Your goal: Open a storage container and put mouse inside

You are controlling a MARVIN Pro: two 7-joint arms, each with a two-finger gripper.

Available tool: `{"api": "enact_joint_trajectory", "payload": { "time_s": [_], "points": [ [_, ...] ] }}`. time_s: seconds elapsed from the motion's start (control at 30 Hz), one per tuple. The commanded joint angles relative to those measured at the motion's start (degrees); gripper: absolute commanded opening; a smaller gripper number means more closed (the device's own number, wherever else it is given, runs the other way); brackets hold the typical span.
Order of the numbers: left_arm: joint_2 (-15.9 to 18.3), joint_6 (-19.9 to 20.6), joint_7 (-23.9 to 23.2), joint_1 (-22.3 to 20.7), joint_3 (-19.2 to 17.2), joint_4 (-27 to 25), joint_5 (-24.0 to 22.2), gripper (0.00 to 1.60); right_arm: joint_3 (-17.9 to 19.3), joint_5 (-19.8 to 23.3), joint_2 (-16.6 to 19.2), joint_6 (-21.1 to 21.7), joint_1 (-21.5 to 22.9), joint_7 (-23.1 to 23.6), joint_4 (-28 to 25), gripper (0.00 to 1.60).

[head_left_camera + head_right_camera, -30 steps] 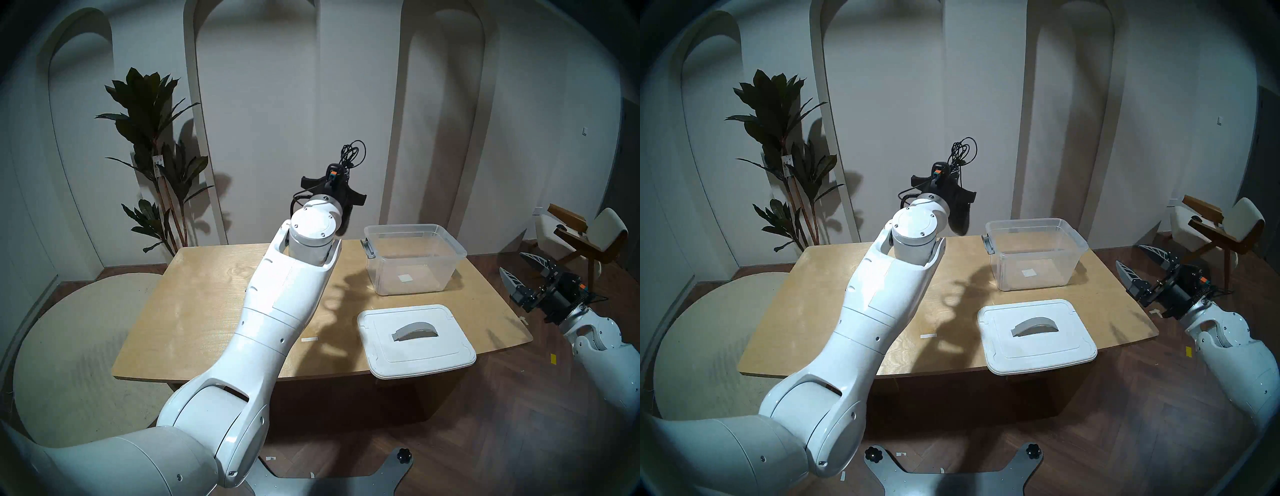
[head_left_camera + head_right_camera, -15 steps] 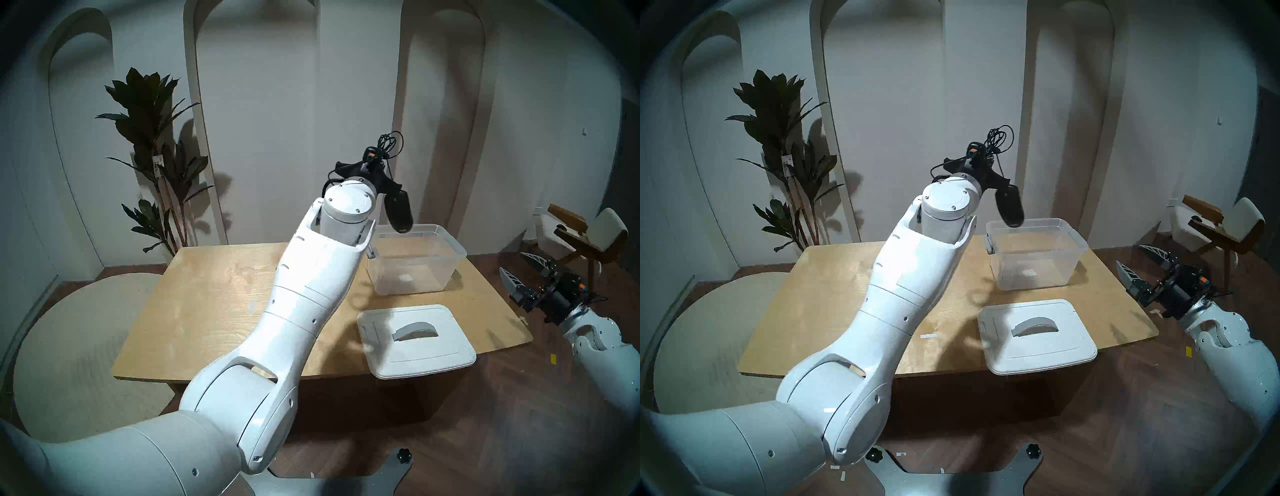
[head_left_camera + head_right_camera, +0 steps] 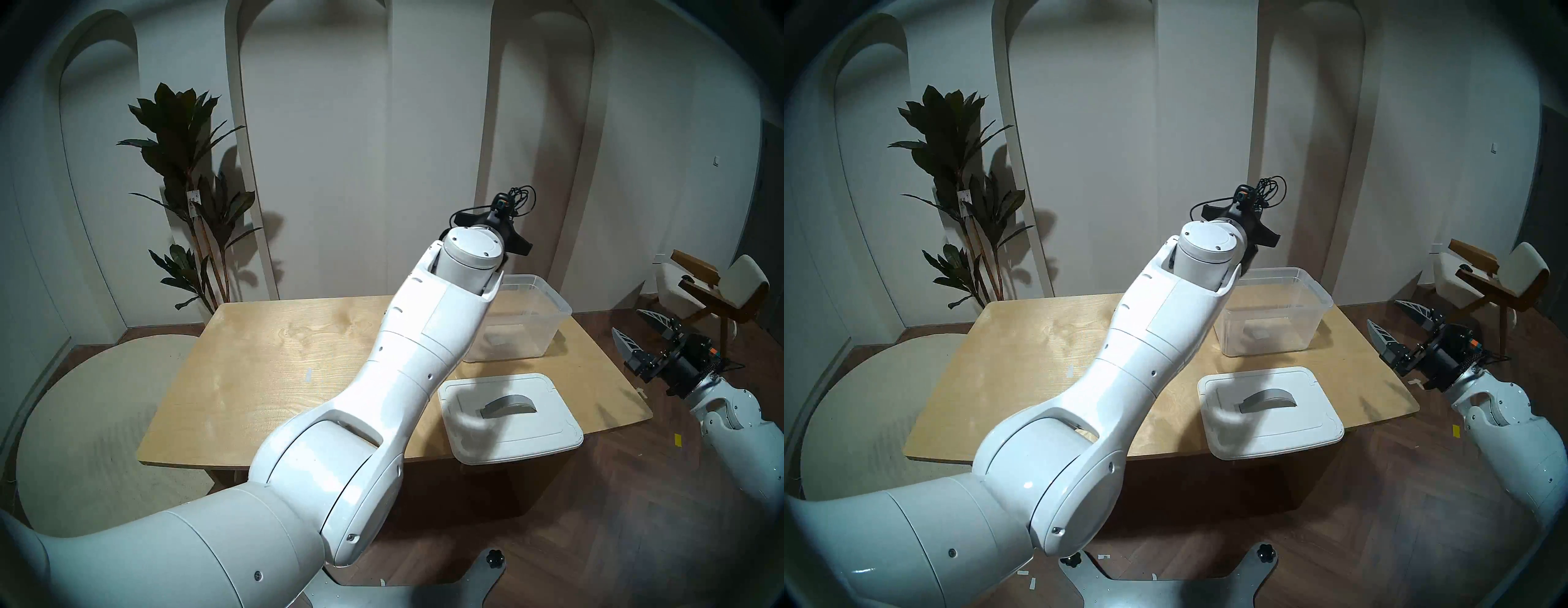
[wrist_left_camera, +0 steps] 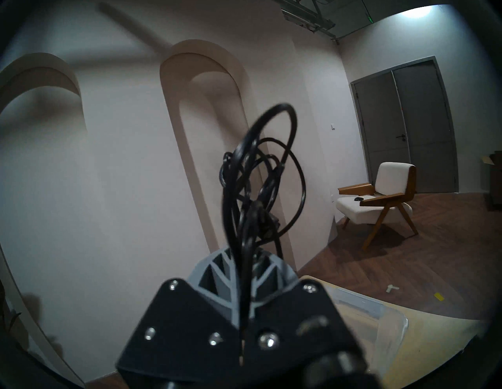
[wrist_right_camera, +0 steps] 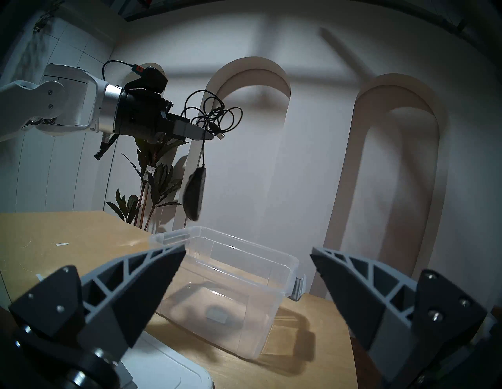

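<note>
The clear storage container [image 3: 535, 315] [image 3: 1299, 305] [image 5: 231, 271] [image 4: 380, 312] stands open on the table's far right. Its white lid [image 3: 530, 431] [image 3: 1293, 422] [image 5: 163, 366] with the grey handle lies flat in front of it. My left gripper [image 5: 209, 135] [image 4: 241, 252] is shut on the tangled black cord [image 5: 214, 114] [image 4: 258, 176] [image 3: 521, 197] [image 3: 1272, 191]. The black mouse [image 5: 195, 194] dangles from that cord above the container's far left corner. In the head views my left wrist hides the mouse. My right gripper [image 3: 628, 322] [image 3: 1384, 313] [image 5: 247, 251] hangs open beyond the table's right edge, holding nothing.
The wooden table [image 3: 254, 361] carries a small white tape strip [image 5: 62, 244]. My left forearm [image 3: 415, 339] crosses above the table's middle and covers the container's left side. A potted plant [image 3: 191, 191] stands at the back left. An armchair [image 3: 721, 288] sits at the right.
My left arm has swung to the right with the cord and the hanging mouse, from left of the container to over it. The right arm has stayed still.
</note>
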Motion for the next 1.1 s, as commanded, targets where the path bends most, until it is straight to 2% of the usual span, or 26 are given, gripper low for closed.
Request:
{"api": "enact_joint_trajectory", "payload": {
  "time_s": [0.0,0.27,0.43,0.6,0.63,0.77,0.8,0.9,0.93,0.97,1.0,1.07],
  "points": [
    [-2.2,-1.1,-0.2,-5.8,0.9,4.6,-1.1,0.00,0.6,0.1,0.3,-0.2,0.4,0.0,-0.2,1.60],
    [-2.2,-1.4,-0.5,-9.2,2.6,13.4,-2.4,0.00,0.5,0.1,0.3,-0.2,0.4,0.0,-0.2,1.60],
    [-2.2,-1.4,-0.3,-10.6,2.2,16.8,-3.3,0.00,0.4,0.1,0.3,-0.2,0.5,-0.1,-0.1,1.60],
    [-2.2,-1.5,-1.3,-13.4,1.4,17.6,-5.8,0.00,0.3,0.1,0.3,-0.2,0.5,-0.1,-0.1,1.60],
    [-2.2,-1.8,-1.2,-12.8,1.3,16.7,-6.0,0.00,0.3,0.1,0.3,-0.2,0.5,-0.1,-0.1,1.60],
    [-2.2,-1.8,-2.3,-15.2,1.2,16.3,-7.7,0.00,0.3,0.1,0.3,-0.2,0.5,-0.1,-0.1,1.60],
    [-2.2,-2.1,-2.3,-14.5,1.1,15.2,-7.7,0.00,0.3,0.1,0.3,-0.2,0.5,-0.1,-0.1,1.60],
    [-2.2,-2.0,-3.1,-17.1,1.3,16.4,-8.8,0.00,0.3,0.1,0.3,-0.2,0.6,-0.1,-0.1,1.60],
    [-2.2,-2.3,-3.0,-16.1,1.0,15.6,-9.0,0.00,0.3,0.1,0.3,-0.2,0.6,-0.1,-0.1,1.60],
    [-2.2,-2.1,-3.1,-17.6,1.0,17.0,-9.4,0.00,0.3,0.1,0.3,-0.2,0.6,-0.1,-0.1,1.60],
    [-2.2,-2.5,-2.8,-16.5,0.7,16.2,-9.2,0.00,0.3,0.1,0.3,-0.2,0.6,-0.1,-0.1,1.60],
    [-2.2,-2.6,-2.5,-18.2,0.7,18.3,-9.4,0.00,0.3,0.1,0.3,-0.2,0.6,-0.1,-0.1,1.60]
  ]
}}
